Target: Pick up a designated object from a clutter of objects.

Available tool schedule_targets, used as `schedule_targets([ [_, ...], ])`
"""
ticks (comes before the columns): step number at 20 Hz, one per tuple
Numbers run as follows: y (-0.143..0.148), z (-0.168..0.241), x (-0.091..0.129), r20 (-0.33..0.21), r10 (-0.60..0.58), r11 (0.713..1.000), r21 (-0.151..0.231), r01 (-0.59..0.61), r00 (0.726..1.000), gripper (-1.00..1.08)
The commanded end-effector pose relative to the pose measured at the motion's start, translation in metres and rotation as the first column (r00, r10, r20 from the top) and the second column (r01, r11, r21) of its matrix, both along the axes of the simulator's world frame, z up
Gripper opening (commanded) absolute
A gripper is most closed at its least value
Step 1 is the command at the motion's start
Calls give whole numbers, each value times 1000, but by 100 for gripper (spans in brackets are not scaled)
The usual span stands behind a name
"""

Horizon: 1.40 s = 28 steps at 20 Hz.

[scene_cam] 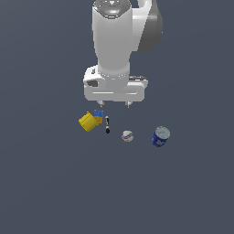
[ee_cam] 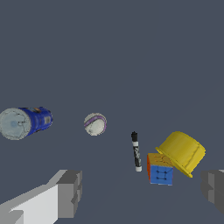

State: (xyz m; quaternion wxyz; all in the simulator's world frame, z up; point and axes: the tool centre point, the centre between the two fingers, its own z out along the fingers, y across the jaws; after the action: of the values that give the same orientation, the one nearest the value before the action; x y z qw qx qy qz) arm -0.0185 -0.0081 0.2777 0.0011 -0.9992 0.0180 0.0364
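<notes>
A flat, dark grey-blue tabletop (scene_cam: 50, 183) is filling the whole scene, with nothing else behind it. Going from the exterior view's left to its right, a yellow box (scene_cam: 87, 121) is lying tilted, and a small block (scene_cam: 98, 114) with a blue face is sitting right against it on its right side. In the wrist view the yellow thing looks more like a tub on its side, and the block shows an orange face beside a blue face ruled into squares. Just beside them a thin black-and-white stick (scene_cam: 107, 124) is lying flat, close to the block but apart from it. Further right, a small white ball (scene_cam: 127, 135) with a dark band is resting on its own. Furthest to the exterior view's right, well apart from the rest, the blue can (scene_cam: 160, 137) is standing with its pale silvery top facing up and white marks showing on its side. Nothing is touching it.

The white arm is hanging over the cluster, with the jaws (scene_cam: 114, 104) pointing down above the block and the stick, clear of everything on the tabletop. The jaws are standing wide apart and are holding nothing; in the wrist view the two grey fingers (ee_cam: 70, 193) are sitting at opposite edges of the picture, with the block and stick lying between them and the can (ee_cam: 25, 122) off to one side.
</notes>
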Motion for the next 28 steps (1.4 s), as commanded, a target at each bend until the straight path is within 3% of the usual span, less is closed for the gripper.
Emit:
schedule_targets([
  [1, 0, 0, 0, 0, 0, 1000, 0, 0, 1000, 100],
  [17, 8, -1, 0, -12, 73, 997, -20, -73, 997, 100],
  [23, 37, -22, 11, -2, 154, 988, -27, -154, 988, 100],
  [28, 82, -53, 22, 12, 270, 962, -32, -270, 963, 100],
])
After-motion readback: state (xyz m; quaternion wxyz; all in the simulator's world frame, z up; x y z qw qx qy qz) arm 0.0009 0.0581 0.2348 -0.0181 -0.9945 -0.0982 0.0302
